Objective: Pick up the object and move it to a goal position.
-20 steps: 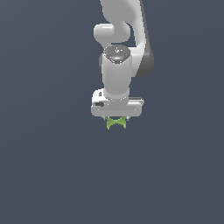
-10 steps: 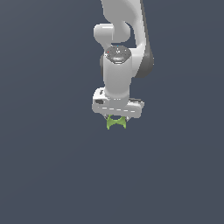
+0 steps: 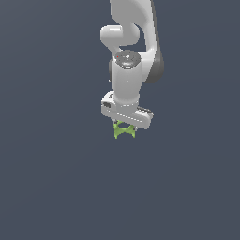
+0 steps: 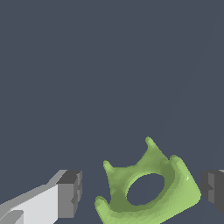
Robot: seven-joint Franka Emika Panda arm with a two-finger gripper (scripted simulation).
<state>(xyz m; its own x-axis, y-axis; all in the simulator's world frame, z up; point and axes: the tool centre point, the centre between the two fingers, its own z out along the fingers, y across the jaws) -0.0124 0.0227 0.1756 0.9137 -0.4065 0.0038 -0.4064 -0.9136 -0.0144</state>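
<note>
**A:** So where's the green piece (image 4: 148,192) sitting right now?

**B:** Right under the gripper (image 4: 140,192), between the two fingers. In the wrist view you can see one dark finger pad (image 4: 70,192) on one side and the other pad on the opposite edge of the picture, with the lime-green thing in the middle. It's got a round hole through the body and short pointy legs sticking out away from the camera.

**A:** Is it actually grabbed though?

**B:** Doesn't look like it. There's a clear gap between the one pad and the green piece, so the fingers are spread apart, not clamped. On the other side the piece comes close to the pad, but I can't tell if it's touching.

**A:** And from the outside camera?

**B:** The white arm (image 3: 129,70) comes straight down from the top, and the gripper (image 3: 124,125) points down with the green piece (image 3: 124,131) poking out just below the hand. Fingers are mostly hidden by the hand from that angle. Everything around is just plain dark grey floor (image 3: 56,187). The piece sits a bit skewed relative to the line between the fingers.
</note>
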